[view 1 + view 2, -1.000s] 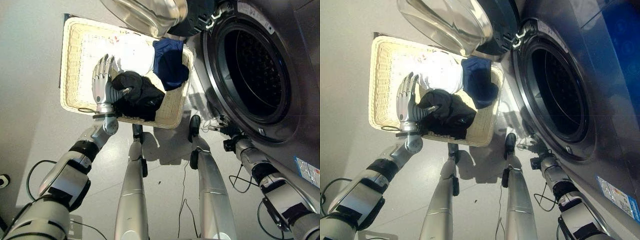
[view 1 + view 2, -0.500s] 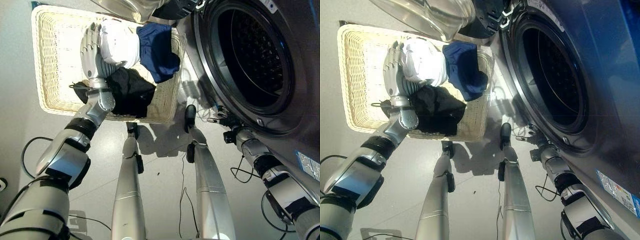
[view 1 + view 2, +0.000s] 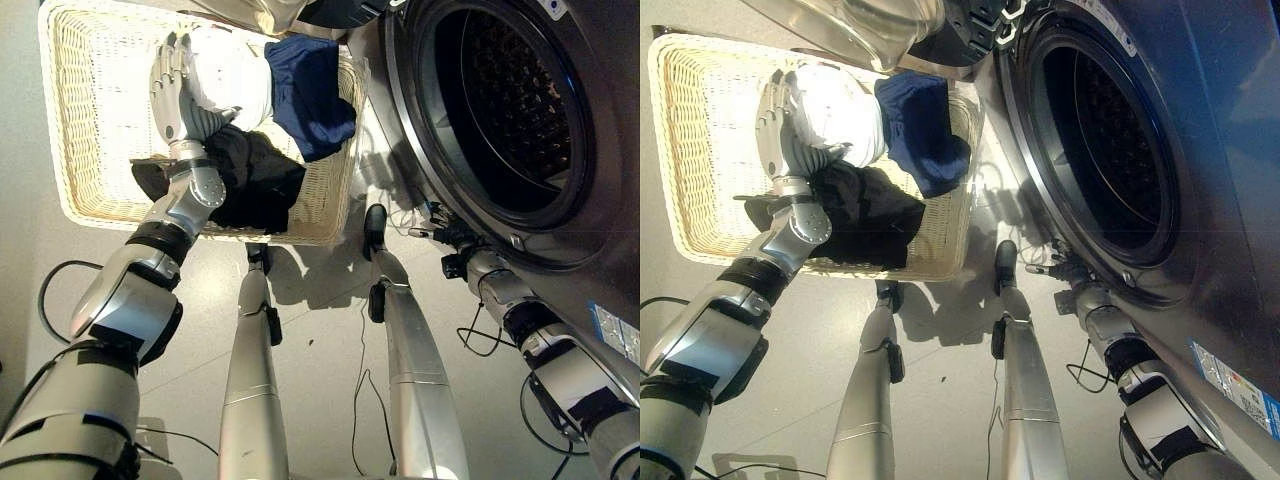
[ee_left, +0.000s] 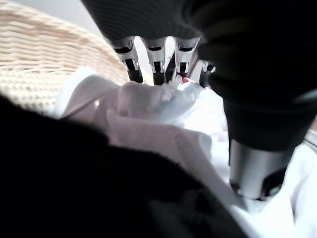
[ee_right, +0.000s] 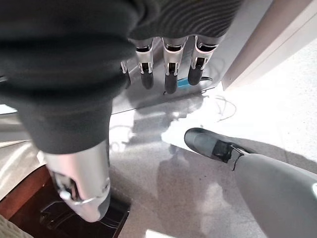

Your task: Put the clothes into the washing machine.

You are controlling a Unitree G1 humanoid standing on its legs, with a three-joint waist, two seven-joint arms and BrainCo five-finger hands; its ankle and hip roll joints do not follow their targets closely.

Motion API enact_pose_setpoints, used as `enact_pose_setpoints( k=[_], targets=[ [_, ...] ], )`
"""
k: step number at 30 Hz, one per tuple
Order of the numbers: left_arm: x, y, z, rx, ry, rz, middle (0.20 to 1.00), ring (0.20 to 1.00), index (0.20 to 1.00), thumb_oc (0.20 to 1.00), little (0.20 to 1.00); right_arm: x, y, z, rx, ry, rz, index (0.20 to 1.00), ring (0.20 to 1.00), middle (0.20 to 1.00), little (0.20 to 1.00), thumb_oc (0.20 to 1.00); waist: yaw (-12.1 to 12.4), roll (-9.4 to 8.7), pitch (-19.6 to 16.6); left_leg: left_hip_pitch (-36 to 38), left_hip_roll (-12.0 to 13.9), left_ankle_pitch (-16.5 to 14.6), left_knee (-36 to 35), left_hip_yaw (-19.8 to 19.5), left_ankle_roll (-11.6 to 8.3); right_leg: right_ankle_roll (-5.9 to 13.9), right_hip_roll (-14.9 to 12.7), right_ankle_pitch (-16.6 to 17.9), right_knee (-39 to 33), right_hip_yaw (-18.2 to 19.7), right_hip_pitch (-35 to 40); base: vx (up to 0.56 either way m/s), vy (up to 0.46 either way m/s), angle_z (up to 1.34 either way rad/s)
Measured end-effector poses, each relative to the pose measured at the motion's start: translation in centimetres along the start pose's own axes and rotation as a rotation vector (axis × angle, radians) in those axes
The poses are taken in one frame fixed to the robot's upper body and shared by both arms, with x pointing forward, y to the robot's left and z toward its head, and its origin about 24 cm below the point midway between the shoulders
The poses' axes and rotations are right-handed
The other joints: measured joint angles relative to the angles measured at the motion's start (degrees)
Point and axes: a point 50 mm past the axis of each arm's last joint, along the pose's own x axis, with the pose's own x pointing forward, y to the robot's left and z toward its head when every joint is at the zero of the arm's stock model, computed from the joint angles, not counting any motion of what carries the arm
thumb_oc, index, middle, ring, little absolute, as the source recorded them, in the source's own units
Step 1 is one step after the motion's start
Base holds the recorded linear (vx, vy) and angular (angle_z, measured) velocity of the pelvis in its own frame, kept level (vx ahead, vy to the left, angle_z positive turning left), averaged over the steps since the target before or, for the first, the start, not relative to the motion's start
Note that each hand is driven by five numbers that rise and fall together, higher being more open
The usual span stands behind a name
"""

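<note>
Beside the pale woven rectangular laundry basket (image 3: 90,130) stands the dark front-loading washing machine (image 3: 600,150), its round drum mouth (image 3: 505,110) gaping and its glass door (image 3: 855,22) swung out over the basket's far edge. All the clothes lie in the basket, on the side nearest the machine: a crumpled white garment (image 3: 240,85), a navy blue garment (image 3: 310,90) draped over the rim just beside it, and a black garment (image 3: 255,180) bunched at the basket's near edge. Reaching into the basket, the left hand (image 3: 178,92) lies on the white garment with fingers straight and close together and the thumb resting on the cloth, nothing pinched yet. Well away from the basket, the right hand (image 5: 168,69) hangs low by the machine's front, fingers relaxed and holding nothing. By the look of it the first pick-up is in hand; next the left fingers must curl into the white cloth, lift it clear of the rim, then carry it across to the drum mouth.
</note>
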Motion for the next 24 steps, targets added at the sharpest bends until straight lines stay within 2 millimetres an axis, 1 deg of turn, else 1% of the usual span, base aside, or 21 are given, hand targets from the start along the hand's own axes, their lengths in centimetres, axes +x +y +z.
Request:
enact_pose_setpoints(
  k=[2, 7, 19, 20, 24],
  targets=[
    [0.2, -0.1, 0.0, 0.002, 0.008, -0.028, 1.000, 1.000, 1.000, 1.000, 1.000, 0.0, 0.0, 0.0, -0.001, -0.002, 0.001, 1.000, 1.000, 1.000, 1.000, 1.000, 0.02, -0.02, -0.01, -0.20, 0.06, -0.06, 0.24, -0.21, -0.08, 0.00, 0.06, 0.00, -0.01, -0.15, 0.00, 0.00, 0.000, 0.00],
    [0.6, -0.2, -0.2, -0.013, 0.046, -0.101, 1.000, 1.000, 1.000, 1.000, 1.000, 0.0, 0.0, 0.1, 0.000, -0.004, 0.001, 1.000, 1.000, 1.000, 1.000, 1.000, -0.01, -0.71, -0.30, -0.41, 0.12, -0.14, 0.73, -0.29, -0.17, 0.23, 0.13, -0.16, -0.01, -0.16, -0.02, 0.00, 0.000, 0.00],
    [1.7, 0.3, -0.2, -0.014, 0.054, -0.234, 1.000, 1.000, 1.000, 1.000, 1.000, 0.2, 0.0, 0.5, -0.001, -0.016, 0.002, 1.000, 1.000, 1.000, 1.000, 1.000, 0.06, -0.72, -0.30, -0.64, 0.11, -0.18, 0.73, -0.23, -0.20, 0.26, 0.14, -0.16, -0.24, -0.13, -0.20, 0.00, 0.003, 0.00],
    [1.8, 0.3, -0.2, -0.013, 0.053, -0.244, 0.200, 0.200, 0.200, 0.200, 0.200, 0.2, 0.0, 0.6, -0.001, -0.017, 0.003, 1.000, 1.000, 1.000, 1.000, 1.000, 0.05, -0.72, -0.30, -0.65, 0.11, -0.18, 0.73, -0.21, -0.20, 0.26, 0.14, -0.17, -0.24, -0.13, -0.22, 0.00, 0.000, 0.00],
    [2.3, 0.5, 0.2, 0.029, 0.023, -0.290, 0.200, 0.200, 0.200, 0.200, 0.200, 0.2, 0.0, 0.8, -0.002, -0.023, 0.005, 1.000, 1.000, 1.000, 1.000, 1.000, 0.07, -0.73, -0.30, -0.66, 0.11, -0.18, 0.73, -0.21, -0.20, 0.26, 0.14, -0.17, -0.22, -0.12, -0.22, 0.00, 0.000, 0.00]
  ],
)
